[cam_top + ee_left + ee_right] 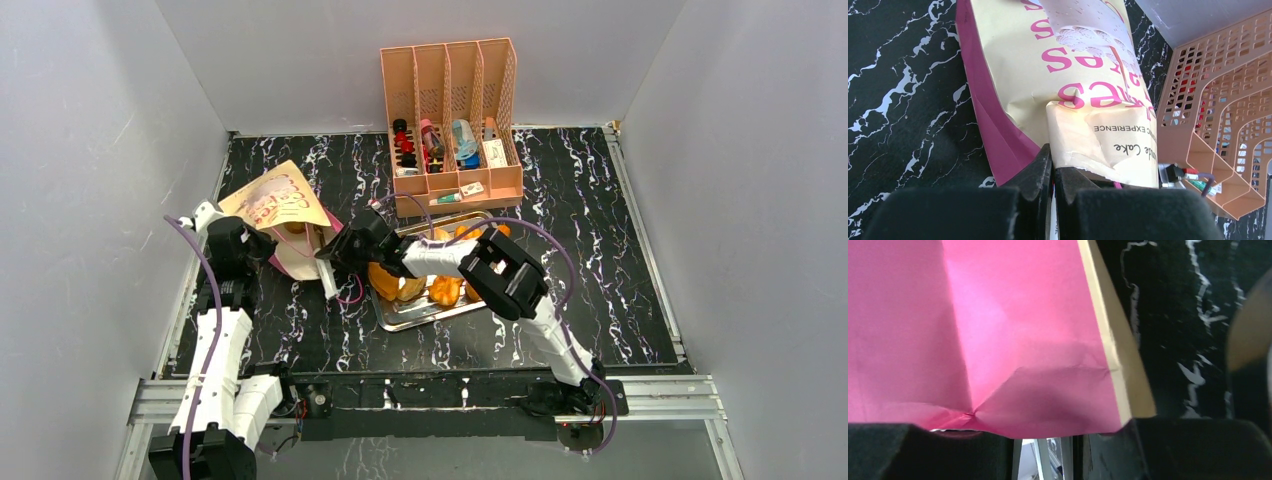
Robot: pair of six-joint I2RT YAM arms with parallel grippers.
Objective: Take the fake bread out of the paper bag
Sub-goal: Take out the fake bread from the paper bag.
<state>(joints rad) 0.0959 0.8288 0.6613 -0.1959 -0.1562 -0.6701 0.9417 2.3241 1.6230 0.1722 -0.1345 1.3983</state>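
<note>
Midway: left jaws shut on paper bag (1048, 75); right jaws at pink side, grip unclear. Bread (445, 290) on tray (400, 318) to their right; one maybe in bag.

place: robot lab cell | evidence: plain grey walls (90, 150); aluminium rail (680, 390); marbled tabletop (600, 250)

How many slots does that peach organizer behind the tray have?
4, standing side by side, left to right, across the organizer; the top camera shows all of them, and none looks hidden.
</note>
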